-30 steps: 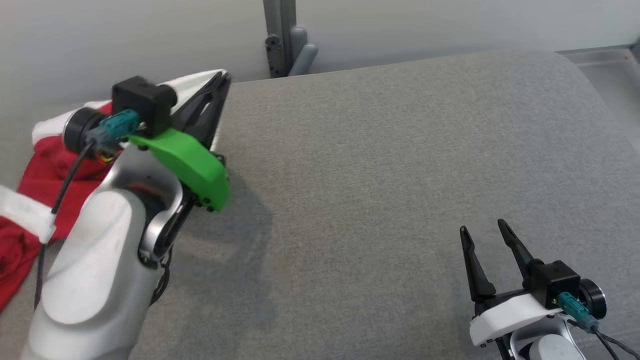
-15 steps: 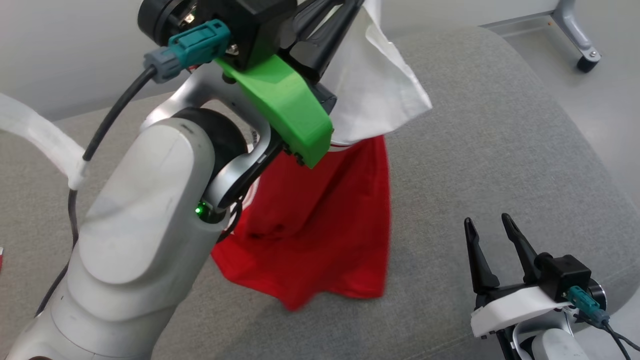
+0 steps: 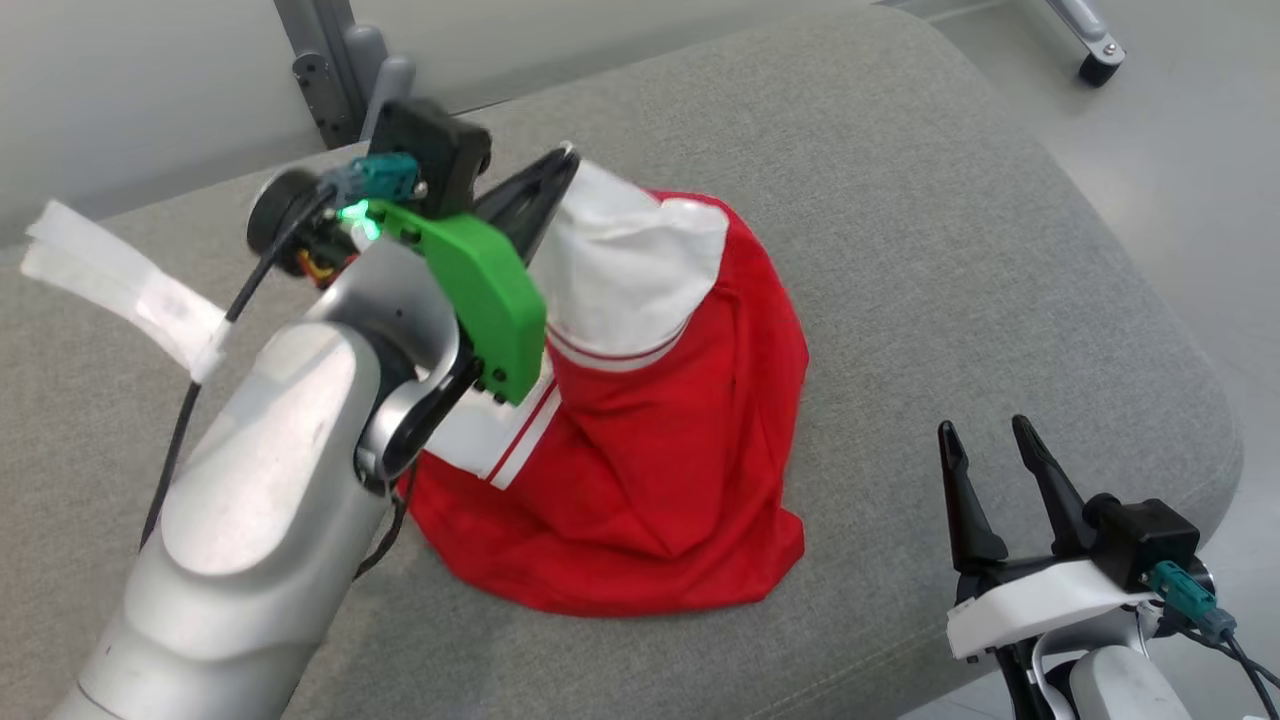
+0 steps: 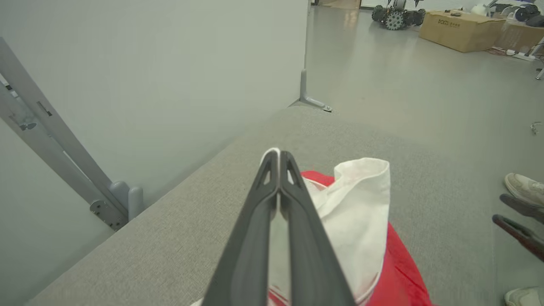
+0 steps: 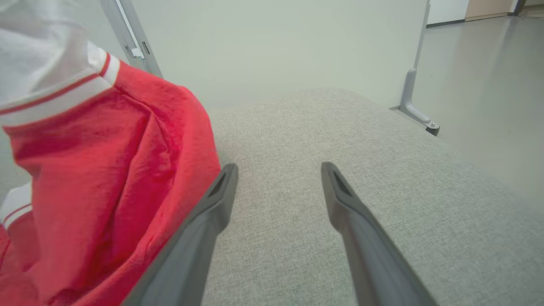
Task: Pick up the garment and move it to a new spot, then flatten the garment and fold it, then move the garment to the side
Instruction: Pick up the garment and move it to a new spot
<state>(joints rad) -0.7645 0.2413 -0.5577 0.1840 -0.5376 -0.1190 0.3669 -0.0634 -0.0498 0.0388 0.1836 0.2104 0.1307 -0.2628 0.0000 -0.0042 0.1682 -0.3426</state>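
- Left claw [image 3: 562,162] is clamped on the white edge of the red-and-white jersey [image 3: 650,440], holding it up, hem resting on the grey surface [image 3: 950,200].
- Right claw [image 3: 983,432], wide open and empty, is near the hem, on its right.

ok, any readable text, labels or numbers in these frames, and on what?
Dark print on the cardboard box, far across the floor in the left wrist view: too small and blurred to read.
On the garment: red cloth with white, striped trim, no lettering on the parts in view.
Nothing else legible.
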